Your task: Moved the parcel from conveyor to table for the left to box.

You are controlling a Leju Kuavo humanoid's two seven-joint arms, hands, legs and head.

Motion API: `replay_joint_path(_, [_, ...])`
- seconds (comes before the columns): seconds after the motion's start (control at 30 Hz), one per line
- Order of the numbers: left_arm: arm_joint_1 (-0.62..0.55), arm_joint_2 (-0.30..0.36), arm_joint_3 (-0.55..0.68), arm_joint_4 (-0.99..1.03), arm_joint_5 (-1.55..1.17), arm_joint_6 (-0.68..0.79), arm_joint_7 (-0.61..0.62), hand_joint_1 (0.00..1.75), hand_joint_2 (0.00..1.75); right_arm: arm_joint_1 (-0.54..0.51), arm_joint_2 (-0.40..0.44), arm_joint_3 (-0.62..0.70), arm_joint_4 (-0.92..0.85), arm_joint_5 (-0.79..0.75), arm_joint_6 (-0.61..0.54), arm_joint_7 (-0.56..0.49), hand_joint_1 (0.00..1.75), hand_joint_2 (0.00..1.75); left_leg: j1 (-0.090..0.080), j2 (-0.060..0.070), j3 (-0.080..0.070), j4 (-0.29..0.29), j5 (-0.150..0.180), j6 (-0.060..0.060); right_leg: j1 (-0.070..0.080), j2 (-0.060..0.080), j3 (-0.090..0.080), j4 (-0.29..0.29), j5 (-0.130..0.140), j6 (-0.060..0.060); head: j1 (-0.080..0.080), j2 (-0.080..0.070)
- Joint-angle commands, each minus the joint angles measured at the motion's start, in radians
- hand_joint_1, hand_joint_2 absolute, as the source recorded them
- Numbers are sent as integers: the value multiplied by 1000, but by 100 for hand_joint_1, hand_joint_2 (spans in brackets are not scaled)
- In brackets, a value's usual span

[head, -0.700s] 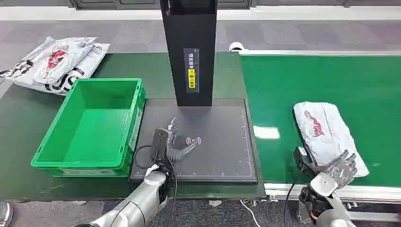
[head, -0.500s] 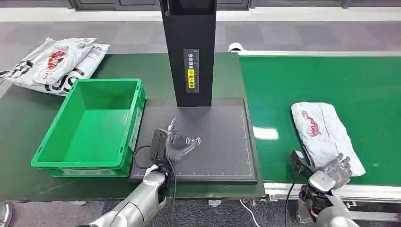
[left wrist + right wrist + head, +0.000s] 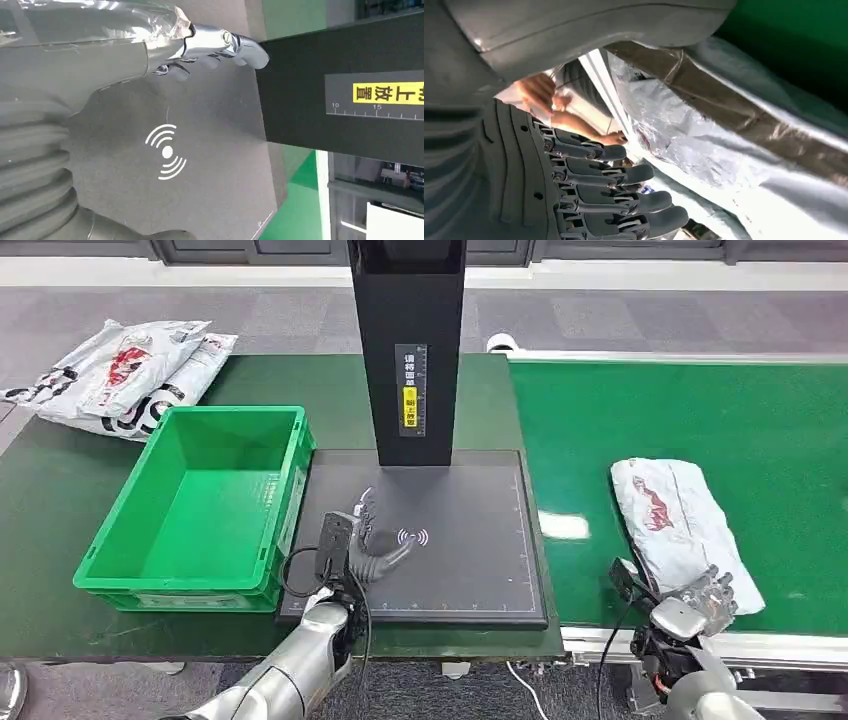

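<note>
Now slightly left on conveyor point(image 3: 760, 410): parcel point(image 3: 680, 525), right hand point(image 3: 700, 600) open at its edge.

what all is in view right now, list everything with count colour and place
parcel: one, white-grey with red print, on the conveyor, near end at the right hand
conveyor: one, green, right side
crate: one, green, empty, on the table left of the pad
pad: one, black, table centre, white wave mark
column: one, black, yellow label, at the pad's far edge
bags: a pile, white with red and black print, table's far left corner
table: one, dark green
left hand: fingers spread, over the pad, holding nothing
right hand: at the parcel's near end; grip unclear
</note>
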Motion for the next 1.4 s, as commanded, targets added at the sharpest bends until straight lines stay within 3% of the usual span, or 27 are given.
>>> replay_joint_path(0.03, [-25,12,72,31,-6,-11,3,0,175,60,-4,-78,72,14,72,9,0,175,1,-3,0,-1,1,0,1,-4,1,-2,0,-1,0,0])
replay_joint_path(0.13, [-25,12,72,31,-6,-11,3,0,175,60,-4,-78,72,14,72,9,0,175,1,-3,0,-2,1,0,1,-4,2,-3,1,-1,0,0])
replay_joint_path(0.17, [-18,15,84,28,-14,-12,3,0,175,70,17,-100,61,14,63,9,175,175,2,-5,2,-2,1,2,2,-6,6,-6,0,1,0,0])
replay_joint_path(0.57, [-7,20,106,1,-40,-16,3,0,175,67,40,-117,59,14,22,-21,175,175,1,-4,2,-1,1,5,1,-4,9,-8,2,4,0,0])
replay_joint_path(0.77, [-1,19,117,-8,-50,-16,3,0,175,40,46,-124,51,14,-71,-69,175,175,1,-3,1,-3,1,5,2,-3,7,-8,2,3,0,0])
replay_joint_path(0.83, [11,22,127,-34,-54,9,3,0,175,9,60,-130,27,7,-298,-179,175,175,1,-1,1,-3,1,5,2,-2,6,-8,2,3,0,0])
replay_joint_path(0.9, [16,27,132,-43,-56,14,3,0,175,-42,72,-136,31,9,-344,-206,175,175,1,0,0,-1,0,5,1,0,5,-6,2,4,0,0])
replay_joint_path(0.97, [20,30,139,-53,-65,46,3,0,175,-66,93,-163,6,-19,-510,-337,175,175,1,2,-2,0,0,5,1,1,3,-4,2,4,0,0])
replay_joint_path(1.03, [17,34,133,-63,-87,93,3,0,175,-42,169,-251,-258,-85,-510,-548,175,175,0,10,-6,0,0,4,0,9,-4,-3,5,3,0,0])
replay_joint_path(1.07, [12,35,130,-63,-97,113,3,0,175,-46,211,-298,-346,-122,-510,-654,175,175,-1,7,-7,-1,1,4,-1,7,-4,-3,5,4,0,0])
replay_joint_path(1.1, [7,35,130,-60,-99,118,3,0,175,-50,227,-313,-371,-124,-510,-677,175,175,-1,10,-8,-1,2,3,-1,10,-7,-2,7,3,0,0])
replay_joint_path(1.13, [-3,34,125,-60,-107,118,3,0,175,-47,287,-373,-475,-175,-510,-825,175,175,-1,9,-9,0,2,4,-1,9,-8,-1,6,3,0,0])
replay_joint_path(1.17, [-3,34,125,-60,-107,118,3,0,175,-47,287,-373,-475,-175,-510,-825,175,175,-1,11,-9,0,2,3,-1,11,-10,0,7,2,0,0])
replay_joint_path(1.33, [-3,34,125,-60,-107,118,3,0,175,-47,287,-373,-475,-175,-510,-825,175,175,1,0,-10,0,4,1,0,1,-8,-1,5,2,0,0])
replay_joint_path(1.4, [-16,27,111,-59,-122,128,3,0,175,-20,340,-431,-554,-220,-510,-987,175,175,0,-3,-10,-1,5,1,0,-2,-8,0,4,1,0,0])
